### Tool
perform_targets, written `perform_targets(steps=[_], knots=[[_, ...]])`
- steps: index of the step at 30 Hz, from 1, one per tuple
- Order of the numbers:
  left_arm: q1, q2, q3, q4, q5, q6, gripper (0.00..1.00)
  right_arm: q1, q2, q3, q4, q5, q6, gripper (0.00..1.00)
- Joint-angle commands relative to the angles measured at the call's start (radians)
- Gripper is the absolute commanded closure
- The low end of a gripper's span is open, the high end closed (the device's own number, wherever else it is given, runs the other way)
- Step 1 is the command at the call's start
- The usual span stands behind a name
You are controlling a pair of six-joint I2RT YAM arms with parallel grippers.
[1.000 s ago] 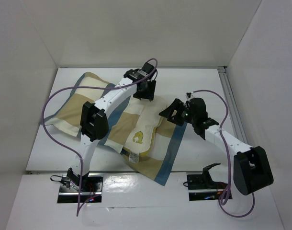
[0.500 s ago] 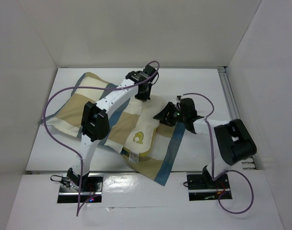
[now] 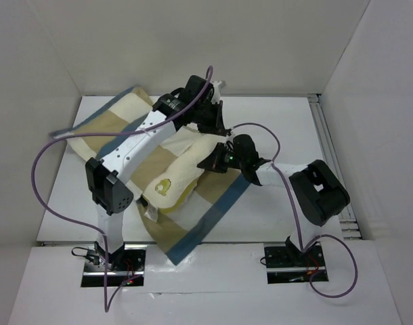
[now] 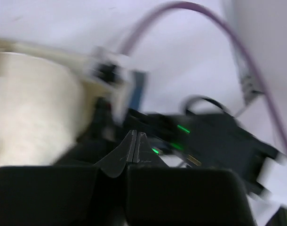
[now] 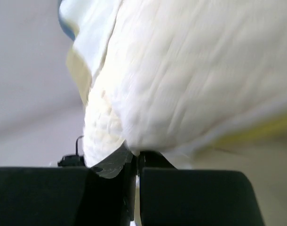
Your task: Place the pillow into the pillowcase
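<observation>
cream pillow (image 3: 176, 169) lies on the checked pillowcase (image 3: 193, 225), logo corner nearest. left gripper (image 3: 212, 125), fingers pressed together, sits at the pillow's far edge; right gripper (image 5: 135, 157), fingers together, touches its right edge.

The left arm (image 3: 135, 142) and right arm (image 3: 274, 176) have white links, black joint housings and looping purple cables (image 4: 214, 19). The left gripper (image 4: 135, 141) and right gripper (image 5: 134, 157) are black.

left gripper (image 3: 212, 126): was open, now closed.
right gripper (image 3: 210, 162): was open, now closed, with pillow (image 3: 183, 162) fabric bunched at its tips. It has moved in, close beside the left gripper.
pillow: logo end slid left, away from right gripper.
pillowcase (image 3: 213, 213): dragged left too; the corner behind the left gripper sits higher.
</observation>
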Motion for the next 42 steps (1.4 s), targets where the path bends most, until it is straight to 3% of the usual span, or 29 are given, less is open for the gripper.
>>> perform_targets(steps=[1,6,7,8,9,10,11,14,15,18,24,28,33,42], knots=[[-0.055,-0.091,-0.044,0.120,0.139,-0.084,1.00,-0.034,0.058,0.026,0.161,0.014,0.005,1.00],[-0.006,-0.077,-0.064,0.015,-0.013,-0.035,0.98,-0.068,-0.027,0.017,0.026,0.051,-0.063,1.00],[-0.006,-0.068,-0.046,-0.016,-0.077,-0.022,0.84,-0.080,-0.037,0.026,0.006,0.042,-0.074,1.00],[-0.006,-0.068,-0.021,-0.048,-0.114,-0.010,0.77,-0.080,-0.053,0.040,-0.017,0.033,-0.099,1.00],[-0.006,-0.057,-0.021,-0.103,-0.151,0.016,0.70,-0.091,-0.053,0.051,-0.046,0.004,-0.114,0.92],[-0.006,-0.077,-0.030,-0.122,-0.200,0.016,0.59,-0.091,-0.069,0.051,-0.104,-0.007,-0.132,0.78],[0.003,-0.100,-0.099,-0.133,-0.307,0.028,0.46,-0.091,-0.097,0.064,-0.135,-0.007,-0.163,0.43],[0.003,-0.242,-0.271,-0.142,-0.496,0.028,0.32,-0.091,-0.151,0.052,-0.221,0.003,-0.177,0.15],[0.014,-0.285,-0.400,-0.142,-0.530,-0.011,0.32,-0.100,-0.186,0.030,-0.241,0.018,-0.189,0.13],[0.035,-0.464,-0.660,-0.110,-0.550,-0.059,0.34,-0.100,-0.244,-0.012,-0.287,0.031,-0.199,0.10],[0.035,-0.675,-0.973,-0.090,-0.578,-0.217,0.33,-0.100,-0.287,-0.081,-0.257,0.006,-0.140,0.08],[0.035,-0.718,-1.073,-0.061,-0.578,-0.263,0.32,-0.067,-0.298,-0.110,-0.221,-0.006,-0.105,0.08],[0.046,-0.660,-1.141,0.003,-0.628,-0.289,0.32,-0.057,-0.287,-0.110,-0.197,-0.006,-0.087,0.07],[0.090,-0.603,-1.127,-0.010,-0.696,-0.413,0.34,0.013,-0.226,-0.101,-0.131,-0.044,-0.054,0.07]])
